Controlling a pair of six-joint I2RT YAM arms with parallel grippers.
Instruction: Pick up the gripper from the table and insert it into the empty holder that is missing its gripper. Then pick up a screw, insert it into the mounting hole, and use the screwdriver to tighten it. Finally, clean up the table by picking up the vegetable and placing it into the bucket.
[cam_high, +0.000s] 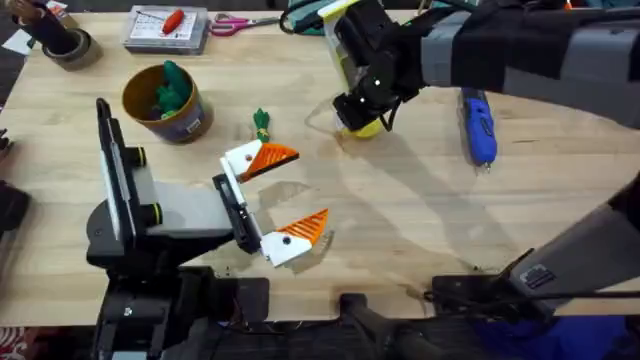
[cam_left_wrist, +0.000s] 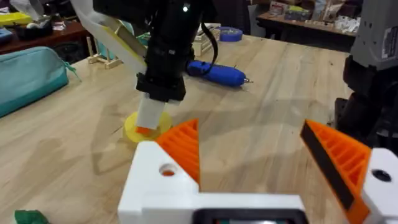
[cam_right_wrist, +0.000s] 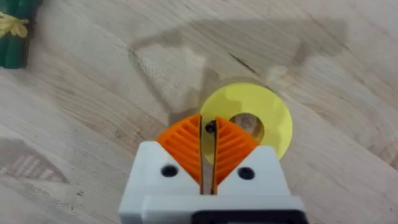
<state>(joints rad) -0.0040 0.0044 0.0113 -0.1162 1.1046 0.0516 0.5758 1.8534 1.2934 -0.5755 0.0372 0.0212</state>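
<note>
Beside right arm, screwdriver (cam_high: 479, 125) lies lengthwise, tip toward bases.

We note the bucket (cam_high: 163, 103) at the desk's (cam_high: 400, 230) far left, one vegetable (cam_high: 172, 88) in it. A second vegetable (cam_high: 261, 124) lies on the desk to its right, just behind the left pincer (cam_high: 283, 195). The screwdriver (cam_high: 479, 126) lies far right. The right pincer (cam_high: 358, 122) stands between them, over the flat ring (cam_high: 366, 128).

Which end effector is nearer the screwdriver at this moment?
The right end effector. It sits just beside the screwdriver, fingers closed over a flat yellow ring. The left end effector is open, lower on the table, farther from it.
</note>
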